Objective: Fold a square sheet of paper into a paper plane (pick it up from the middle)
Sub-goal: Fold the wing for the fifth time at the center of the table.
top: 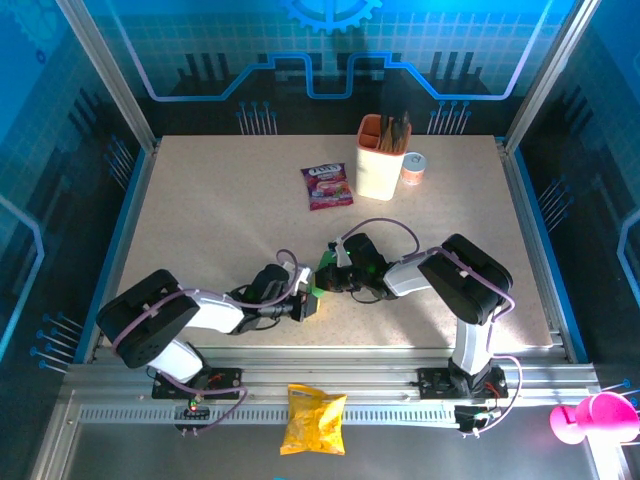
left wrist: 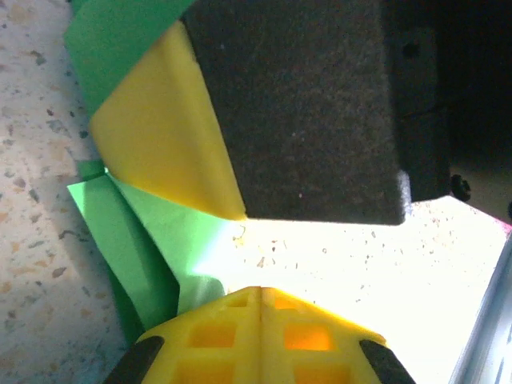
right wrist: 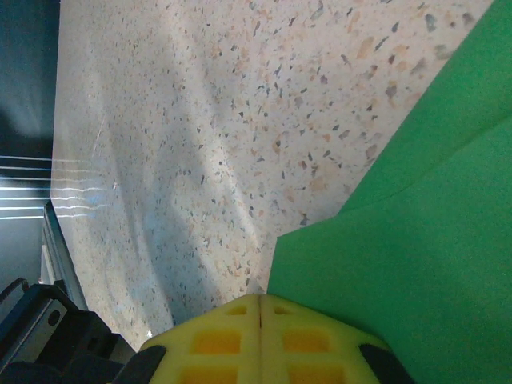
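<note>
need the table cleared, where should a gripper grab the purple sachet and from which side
The purple sachet lies flat on the table, so probably pinch its nearest edge, coming down steeply from that side; only that thin rim offers a hold.

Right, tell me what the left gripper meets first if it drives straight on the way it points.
Most likely the right gripper: its dark body stands ahead of the left gripper's shut jaws, across a patch of bare table. The green sheet of paper lies off to one side. Depth is unclear.
</note>
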{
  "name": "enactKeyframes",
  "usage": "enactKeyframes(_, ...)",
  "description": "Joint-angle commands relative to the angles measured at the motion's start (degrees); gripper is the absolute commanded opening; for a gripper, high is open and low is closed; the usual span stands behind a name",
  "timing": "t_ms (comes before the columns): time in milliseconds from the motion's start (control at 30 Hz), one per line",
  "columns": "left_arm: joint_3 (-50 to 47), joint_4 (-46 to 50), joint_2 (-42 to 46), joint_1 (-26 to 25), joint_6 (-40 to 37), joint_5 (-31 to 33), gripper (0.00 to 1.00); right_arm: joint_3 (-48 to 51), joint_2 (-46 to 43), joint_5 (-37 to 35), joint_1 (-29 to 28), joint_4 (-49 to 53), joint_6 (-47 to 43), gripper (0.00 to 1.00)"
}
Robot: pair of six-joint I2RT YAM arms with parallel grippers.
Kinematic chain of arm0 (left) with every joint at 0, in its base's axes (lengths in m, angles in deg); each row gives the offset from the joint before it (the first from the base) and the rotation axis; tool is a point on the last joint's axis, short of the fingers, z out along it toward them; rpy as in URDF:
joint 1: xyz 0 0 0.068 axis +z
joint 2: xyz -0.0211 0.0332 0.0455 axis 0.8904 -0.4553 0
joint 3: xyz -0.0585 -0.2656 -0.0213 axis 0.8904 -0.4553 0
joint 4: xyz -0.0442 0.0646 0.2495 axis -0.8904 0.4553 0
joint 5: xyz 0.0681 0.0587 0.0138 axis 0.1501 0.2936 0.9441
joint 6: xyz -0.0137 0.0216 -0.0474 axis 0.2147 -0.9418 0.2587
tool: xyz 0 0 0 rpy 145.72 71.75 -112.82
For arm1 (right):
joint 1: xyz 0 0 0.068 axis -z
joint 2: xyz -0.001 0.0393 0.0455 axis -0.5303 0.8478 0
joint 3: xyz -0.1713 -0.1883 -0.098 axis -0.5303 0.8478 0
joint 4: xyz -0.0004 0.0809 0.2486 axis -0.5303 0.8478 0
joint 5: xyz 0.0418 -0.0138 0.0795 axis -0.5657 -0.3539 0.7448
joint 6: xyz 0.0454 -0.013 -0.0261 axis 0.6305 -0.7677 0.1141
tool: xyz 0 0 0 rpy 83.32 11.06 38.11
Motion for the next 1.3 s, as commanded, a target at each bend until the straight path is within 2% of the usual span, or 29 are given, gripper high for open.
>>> enactKeyframes(0,-3.9,2.7,1.6,-0.2,2.8,-0.6,0.0,3.3,3.3,-6.7,0.7,11.7,-0.1,0.0)
enactKeyframes(200,-10.3,1.3,5.6,-0.9,7.7,-1.0,0.0,3.3,3.3,-7.1,0.8,12.1,0.1,0.0)
enactKeyframes(367,-14.2,4.6,11.3,-3.4,11.3,-0.3,0.0,3.0,3.8,-6.9,0.8,12.0,0.4,0.0)
enactKeyframes(467,-13.9,11.7,19.2,-3.7,11.6,0.2,0.0,3.0,3.8,-6.6,0.8,11.9,0.5,0.0)
enactKeyframes(567,-10.3,21.8,29.1,-3.7,8.9,3.6,0.0,2.9,3.7,-6.6,0.8,11.9,0.5,0.0)
enactKeyframes(667,-6.6,25.7,33.2,-2.9,5.8,6.5,0.0,2.8,3.9,-6.6,0.7,11.7,0.5,0.0)
enactKeyframes(767,-3.1,23.5,29.6,-1.4,3.7,5.0,0.0,2.9,4.2,-6.5,0.6,11.5,0.7,0.0)
enactKeyframes(1067,4.9,12.3,8.7,-0.3,-0.7,-1.0,0.0,3.1,3.0,-6.7,0.5,11.9,0.8,0.0)
enactKeyframes(1267,4.4,9.5,3.8,0.0,-1.2,-1.2,0.0,3.3,2.0,-6.6,0.5,12.4,0.7,0.0)
